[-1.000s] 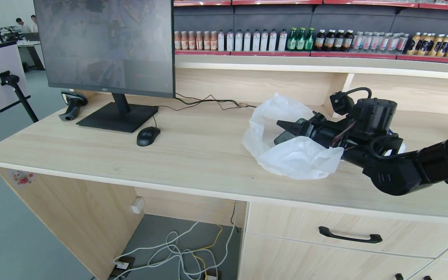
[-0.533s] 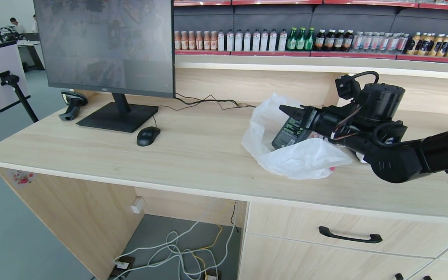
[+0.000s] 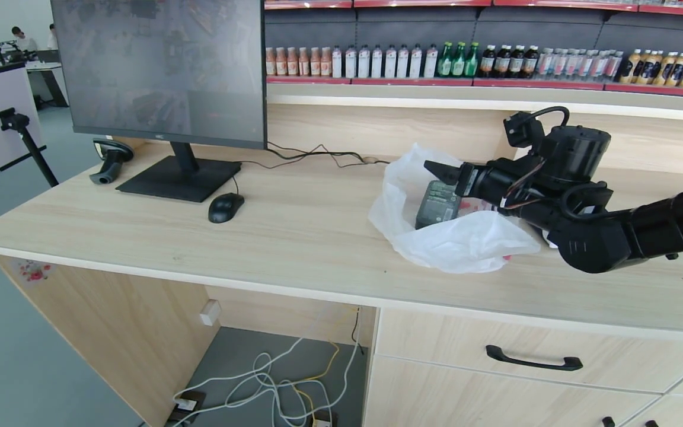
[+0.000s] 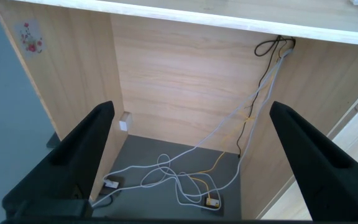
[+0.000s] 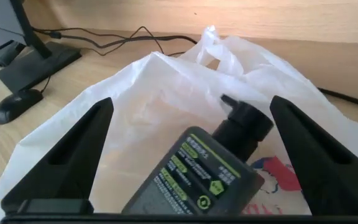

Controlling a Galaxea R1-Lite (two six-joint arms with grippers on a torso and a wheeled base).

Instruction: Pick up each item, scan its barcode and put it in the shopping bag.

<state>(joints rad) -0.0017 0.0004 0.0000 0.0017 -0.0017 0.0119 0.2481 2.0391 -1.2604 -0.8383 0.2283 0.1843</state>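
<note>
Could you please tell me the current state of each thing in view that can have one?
shopping bag: mouth open, lying on the counter.
dark pump bottle: lying inside the shopping bag, not gripped.
right gripper: open, holding nothing.
left gripper: open, empty.
drawer: shut.
barcode scanner: resting on the counter, unheld.

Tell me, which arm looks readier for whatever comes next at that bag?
Probably right. The right claw hangs open over the shopping bag holding the dark bottle; the left claw points under the counter.
</note>
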